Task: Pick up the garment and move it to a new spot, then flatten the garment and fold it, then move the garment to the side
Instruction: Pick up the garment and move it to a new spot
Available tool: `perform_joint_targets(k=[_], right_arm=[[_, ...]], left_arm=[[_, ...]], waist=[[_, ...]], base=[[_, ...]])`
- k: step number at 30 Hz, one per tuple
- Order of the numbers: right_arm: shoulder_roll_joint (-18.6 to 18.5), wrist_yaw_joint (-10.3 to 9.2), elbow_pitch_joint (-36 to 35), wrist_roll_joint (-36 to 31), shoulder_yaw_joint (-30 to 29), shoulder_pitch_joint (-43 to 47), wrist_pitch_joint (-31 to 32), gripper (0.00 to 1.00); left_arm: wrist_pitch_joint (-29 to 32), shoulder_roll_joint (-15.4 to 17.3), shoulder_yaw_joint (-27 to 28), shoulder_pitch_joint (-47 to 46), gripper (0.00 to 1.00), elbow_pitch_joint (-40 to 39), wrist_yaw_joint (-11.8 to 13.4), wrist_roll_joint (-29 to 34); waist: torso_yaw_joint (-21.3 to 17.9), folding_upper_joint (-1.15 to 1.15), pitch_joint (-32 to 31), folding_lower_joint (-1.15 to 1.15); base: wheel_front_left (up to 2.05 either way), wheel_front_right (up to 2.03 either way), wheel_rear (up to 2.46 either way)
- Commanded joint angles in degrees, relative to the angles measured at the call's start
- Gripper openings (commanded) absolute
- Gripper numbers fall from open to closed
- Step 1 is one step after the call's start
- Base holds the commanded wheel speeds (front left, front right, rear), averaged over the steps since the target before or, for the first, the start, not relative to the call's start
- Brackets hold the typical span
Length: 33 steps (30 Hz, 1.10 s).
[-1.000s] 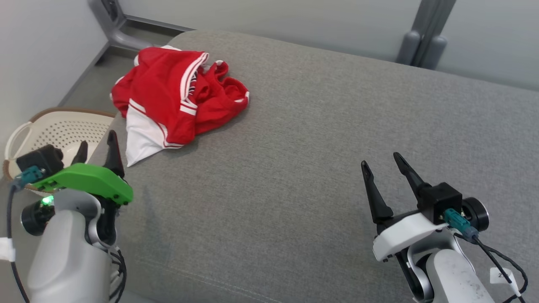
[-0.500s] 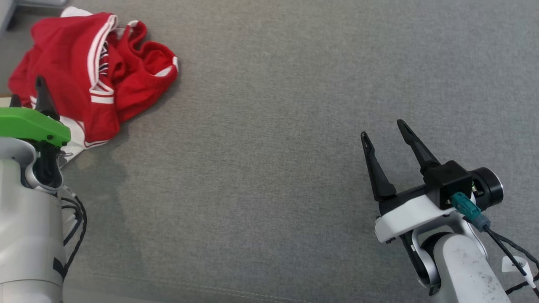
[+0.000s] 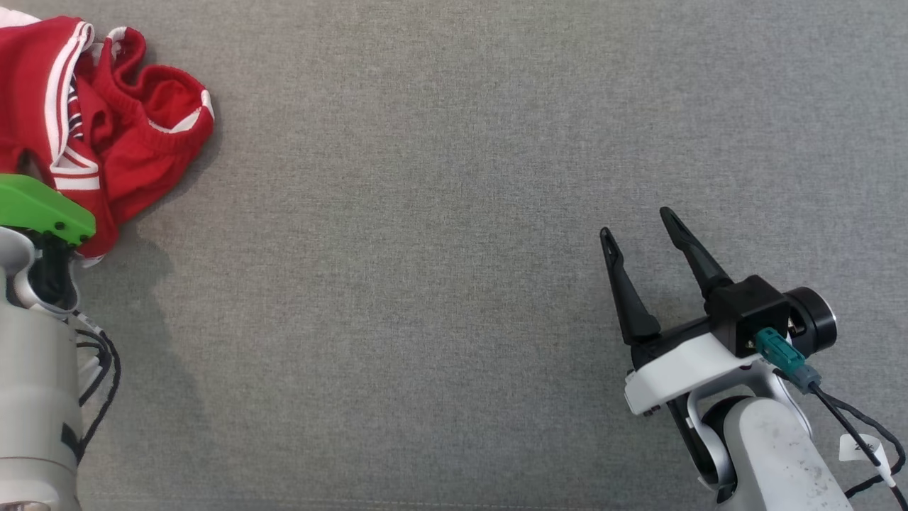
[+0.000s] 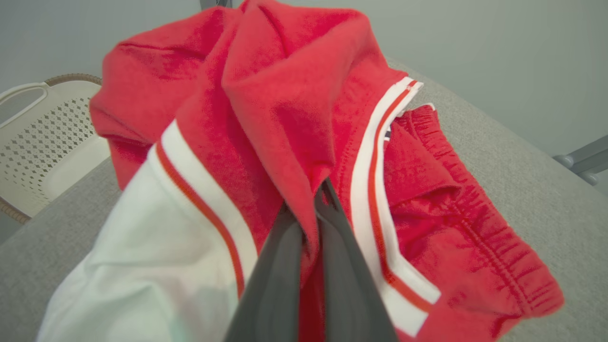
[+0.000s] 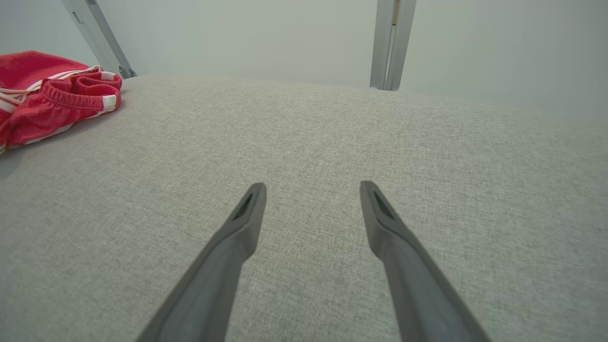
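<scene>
Red garment point(image 4: 285, 95) pinched by left end effector point(image 4: 319, 191), cream basket point(image 4: 42, 137) beside cushion point(image 4: 498, 156)

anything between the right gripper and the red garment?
Nothing. Bare grey upholstery runs from the open right gripper to the red garment, seen in the head and right wrist views.

Garment point(image 4: 294, 95): red cloth, soft, matt, slightly fuzzy nap. White bands look smoother; waistband at right is gathered w/ stitch lines. Cushion point(image 3: 425, 248) under it: grey woven fabric, matt, coarse visible weave. Basket point(image 4: 47, 137) far left: cream plastic, smooth, perforated; brown rim looks woven. Left gripper point(image 4: 308, 204) & right gripper point(image 5: 312, 190): dark, matt, smooth, prob. plastic. Green cover point(image 3: 42, 206) on left wrist: smooth plastic, low sheen. White shell point(image 3: 681, 369) on right wrist: smooth plastic. Forearm point(image 3: 780, 454) near it: pale w/ scuff marks. Post point(image 5: 392, 42) far side: grey, smooth, metal-looking.
</scene>
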Motion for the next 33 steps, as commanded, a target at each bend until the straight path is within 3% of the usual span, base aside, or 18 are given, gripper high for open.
perform_joint_targets(k=[1,11,16,18,26,33], right_arm=[[-0.16,-0.02,0.5,0.73,0.29,0.37,-0.67,1.0],[-0.17,-0.02,7.13,6.97,2.67,1.58,-5.14,1.0],[-0.15,-0.02,10.49,9.43,3.17,2.74,-7.33,1.0],[-0.15,-0.02,11.26,9.73,2.87,3.1,-7.8,1.0],[-0.13,-0.02,12.83,9.74,0.72,4.83,-8.06,1.0],[-0.15,-0.02,12.3,10.79,1.53,3.34,-8.06,1.0]], left_arm=[[-0.67,1.47,-0.32,-0.95,0.0,-0.58,-0.36,0.46],[1.26,6.99,-4.1,-3.82,0.0,-7.94,-1.8,4.21],[4.41,7.23,-6.56,-5.83,0.0,-14.26,-1.16,6.1],[5.37,6.68,-7.87,-6.58,0.0,-17.36,-1.0,6.96],[9.12,-1.04,-13.1,-6.9,0.0,-28.17,-1.3,6.21],[12.19,-7.04,-17.17,-7.58,0.0,-32.95,-0.4,5.73]], waist=[[0.79,0.0,-2.56,-0.01],[1.02,0.0,-14.45,-0.01],[-0.44,0.0,-19.9,-0.01],[-1.41,0.0,-21.22,-0.01],[-6.56,0.0,-24.21,-0.01],[-14.65,0.0,-23.34,-0.01]], base=[[0.0,0.0,0.0],[0.0,0.0,0.0],[0.0,0.0,0.0],[0.0,0.0,0.0],[0.0,0.0,0.0],[0.0,0.0,0.0]])
